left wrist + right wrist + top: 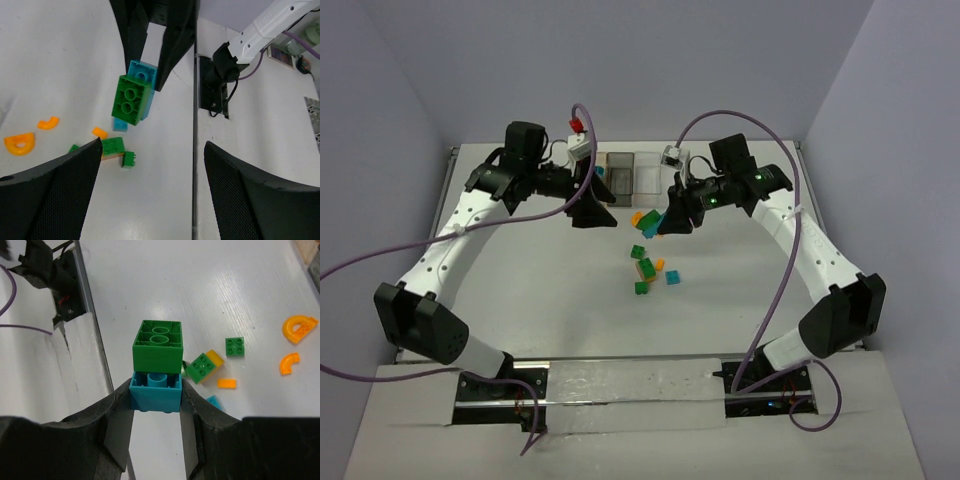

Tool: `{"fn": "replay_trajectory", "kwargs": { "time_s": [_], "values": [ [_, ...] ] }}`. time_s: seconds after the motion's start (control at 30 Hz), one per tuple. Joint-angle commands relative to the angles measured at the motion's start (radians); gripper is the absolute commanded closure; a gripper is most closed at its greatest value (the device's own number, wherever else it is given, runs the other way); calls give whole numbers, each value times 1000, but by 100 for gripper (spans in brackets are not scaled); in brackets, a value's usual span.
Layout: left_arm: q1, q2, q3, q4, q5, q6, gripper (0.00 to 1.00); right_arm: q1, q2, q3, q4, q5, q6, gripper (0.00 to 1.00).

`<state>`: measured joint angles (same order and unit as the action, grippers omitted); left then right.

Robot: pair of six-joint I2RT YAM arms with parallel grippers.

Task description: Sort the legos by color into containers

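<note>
Right claw (155, 390) clamps the teal brick (155, 398) mid-frame above the worktop (210, 285), and the green brick (157, 345) stacked on it projects past the tips toward the nearby left claw (151, 147), which is wide open and empty.

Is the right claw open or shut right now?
Shut on the teal brick: the right claw presses both its sides, with a green brick stacked on it.

The left arm (445, 245) and the right arm (812, 245) have smooth white shells between black joints. A thin purple cable (720, 113) loops beside each one. The left claw (593, 218) and the right claw (660, 224) are black, and the fingers (50, 195) have a fine mesh texture.
</note>
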<state>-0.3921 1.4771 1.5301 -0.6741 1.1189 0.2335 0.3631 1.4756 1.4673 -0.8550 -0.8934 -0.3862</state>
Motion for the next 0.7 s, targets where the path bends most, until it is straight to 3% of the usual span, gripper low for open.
{"fn": "replay_trajectory", "kwargs": {
  "time_s": [0.0, 0.23, 0.67],
  "values": [
    [-27, 17, 11, 36, 74, -43, 11, 51, -81, -2, 44, 48, -32, 100],
    [-80, 47, 11, 26, 116, -53, 11, 162, -122, -45, 72, 132, -36, 100],
    [-113, 58, -17, 13, 55, -19, 12, 209, -148, -18, 58, 118, -42, 100]
  ]
}}
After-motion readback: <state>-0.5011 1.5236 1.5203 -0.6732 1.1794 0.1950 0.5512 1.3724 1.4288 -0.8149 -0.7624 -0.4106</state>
